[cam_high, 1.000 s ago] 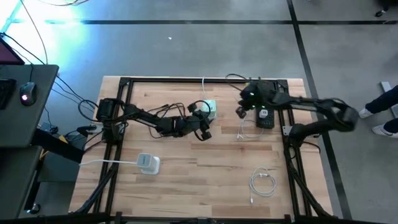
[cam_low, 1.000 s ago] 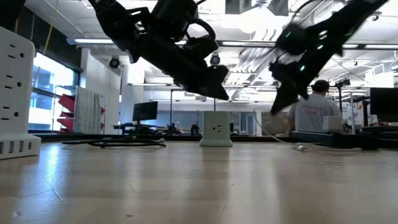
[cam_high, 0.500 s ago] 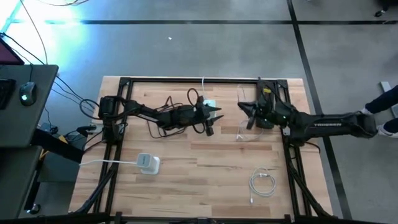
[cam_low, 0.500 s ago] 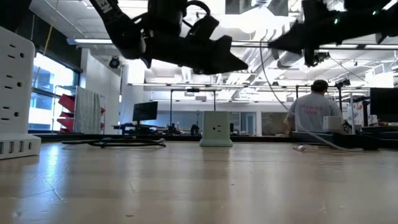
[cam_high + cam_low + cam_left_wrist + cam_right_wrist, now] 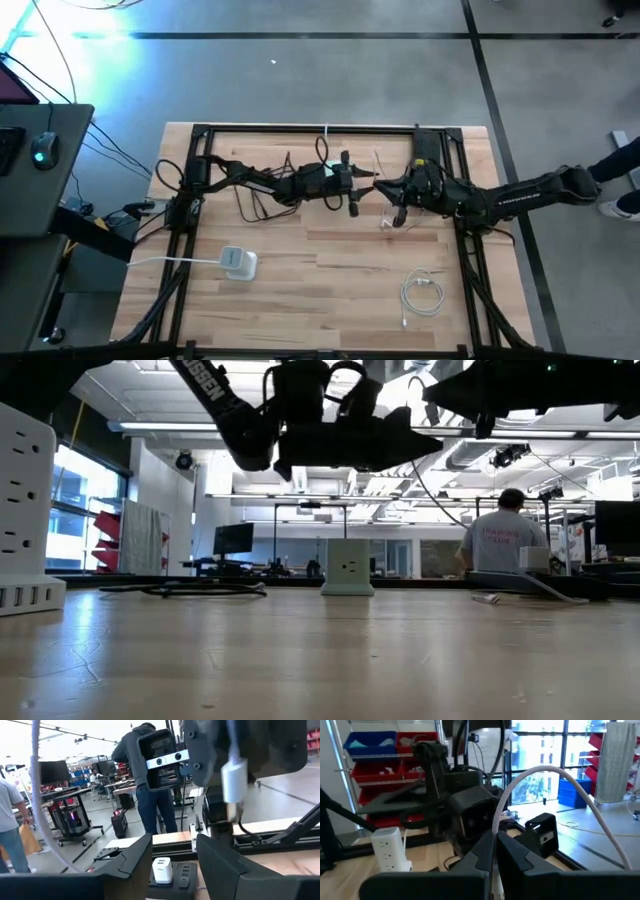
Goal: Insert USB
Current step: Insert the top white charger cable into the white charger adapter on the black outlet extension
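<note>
My right gripper is shut on a white braided USB cable. It points level toward the table's left, above the table's middle. The cable's white plug shows in front of it in the left wrist view. My left gripper is open and holds nothing. It points level at my right gripper from close by. A white charger cube stands on its base on the table beneath them. My right gripper pinches the white cable between its two fingers, which lie level and come from the table's right. The cable arches up out of the fingers and falls away in a slack loop. The plug hangs clear of the table, metal tip down.
A white power strip lies near the left edge, with a coiled white cable at the near right. A black power strip with a white charger sits under my right arm. People stand beyond the table.
My left gripper has gone toward the table's right and risen, tipping from a downward slant to level. My right gripper has swung from the far side toward the table's middle and tipped up to level, still shut on the cable. The two now face each other.
</note>
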Controlling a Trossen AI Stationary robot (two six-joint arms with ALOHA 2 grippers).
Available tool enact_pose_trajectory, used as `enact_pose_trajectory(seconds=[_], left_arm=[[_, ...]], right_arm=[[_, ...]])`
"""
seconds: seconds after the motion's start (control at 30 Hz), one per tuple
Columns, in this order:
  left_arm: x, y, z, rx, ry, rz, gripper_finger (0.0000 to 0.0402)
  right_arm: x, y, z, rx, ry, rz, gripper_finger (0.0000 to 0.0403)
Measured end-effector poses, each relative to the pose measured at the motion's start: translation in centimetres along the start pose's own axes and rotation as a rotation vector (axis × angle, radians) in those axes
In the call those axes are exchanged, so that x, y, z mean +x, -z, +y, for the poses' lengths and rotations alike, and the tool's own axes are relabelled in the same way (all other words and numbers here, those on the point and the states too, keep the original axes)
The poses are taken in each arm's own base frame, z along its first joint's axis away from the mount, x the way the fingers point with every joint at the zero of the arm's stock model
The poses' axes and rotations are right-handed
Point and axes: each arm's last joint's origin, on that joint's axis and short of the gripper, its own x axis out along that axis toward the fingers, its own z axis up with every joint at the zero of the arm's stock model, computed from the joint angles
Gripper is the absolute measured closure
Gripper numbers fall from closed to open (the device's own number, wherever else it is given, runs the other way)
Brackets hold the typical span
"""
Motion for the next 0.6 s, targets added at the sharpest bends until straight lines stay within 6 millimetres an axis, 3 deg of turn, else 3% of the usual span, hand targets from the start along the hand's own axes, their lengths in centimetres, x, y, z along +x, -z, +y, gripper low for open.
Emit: enact_pose_trajectory(seconds=[0.3,0.6], left_arm=[[-0.1,0.0,-0.9,-0.019,0.180,-0.019,0.0270],[-0.1,0.1,-0.5,-0.096,0.142,-0.009,0.0270]], right_arm=[[-0.2,0.1,0.3,-0.071,0.040,0.016,0.0403],[-0.2,0.9,0.2,-0.072,0.041,0.086,0.0403]])
